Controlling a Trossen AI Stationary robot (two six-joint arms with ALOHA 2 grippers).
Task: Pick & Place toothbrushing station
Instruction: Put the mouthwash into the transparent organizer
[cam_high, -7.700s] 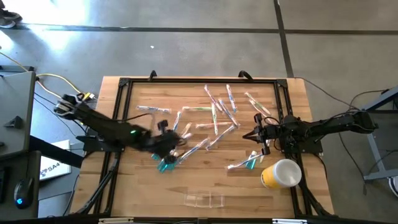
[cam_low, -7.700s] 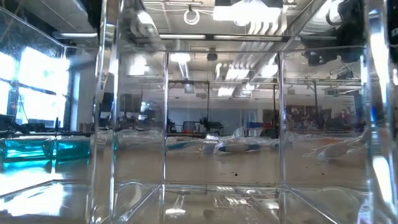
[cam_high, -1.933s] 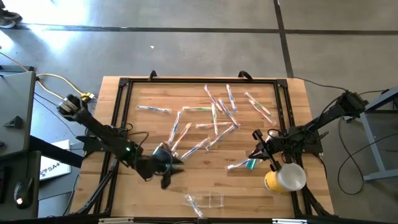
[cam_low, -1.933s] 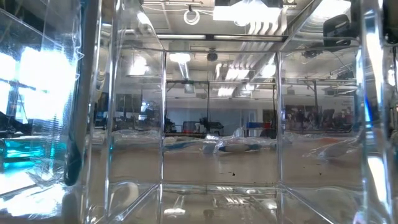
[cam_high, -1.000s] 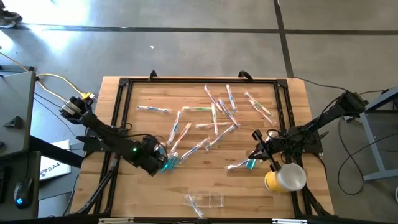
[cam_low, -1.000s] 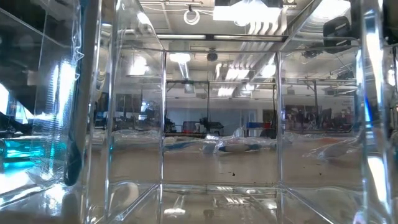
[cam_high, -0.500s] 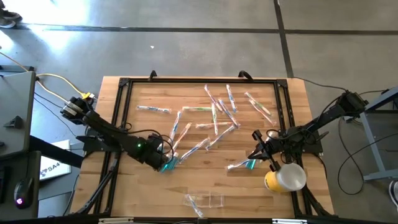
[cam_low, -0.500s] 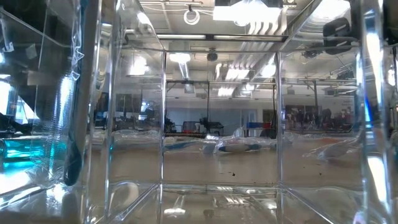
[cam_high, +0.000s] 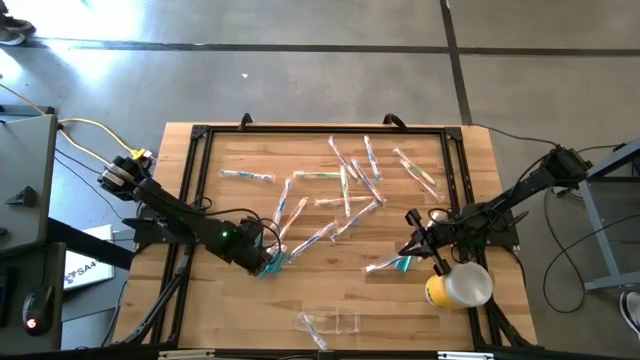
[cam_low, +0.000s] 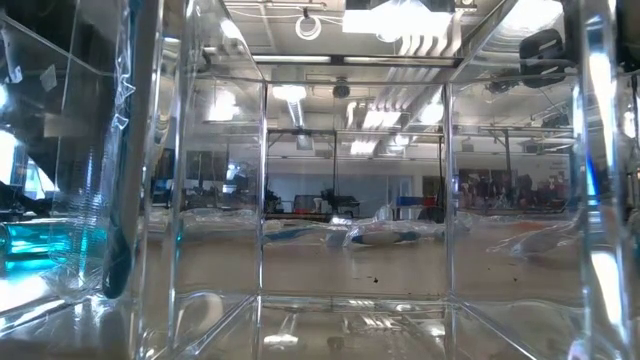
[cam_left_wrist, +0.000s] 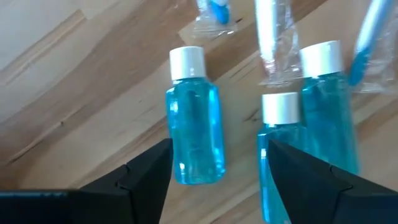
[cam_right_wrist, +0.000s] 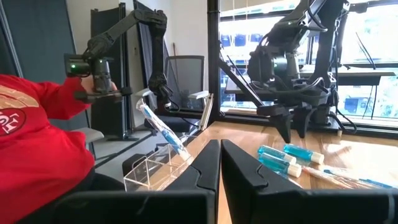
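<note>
Blue mouthwash bottles (cam_left_wrist: 195, 127) lie on the wooden counter (cam_high: 230, 300), beneath the left pincer (cam_high: 264, 257), whose jaws stand apart around nothing. Farther right, the right pincer (cam_high: 408, 245) hangs closed beside the yellow cup (cam_high: 455, 284).

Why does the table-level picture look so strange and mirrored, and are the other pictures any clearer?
Low view: the camera looks through a clear organizer, whose walls bend and reflect ceiling lights. Left wrist view: blue bottles are soft with blur. Right wrist view: bright windows backlight the far arm. High view: even light.
</note>
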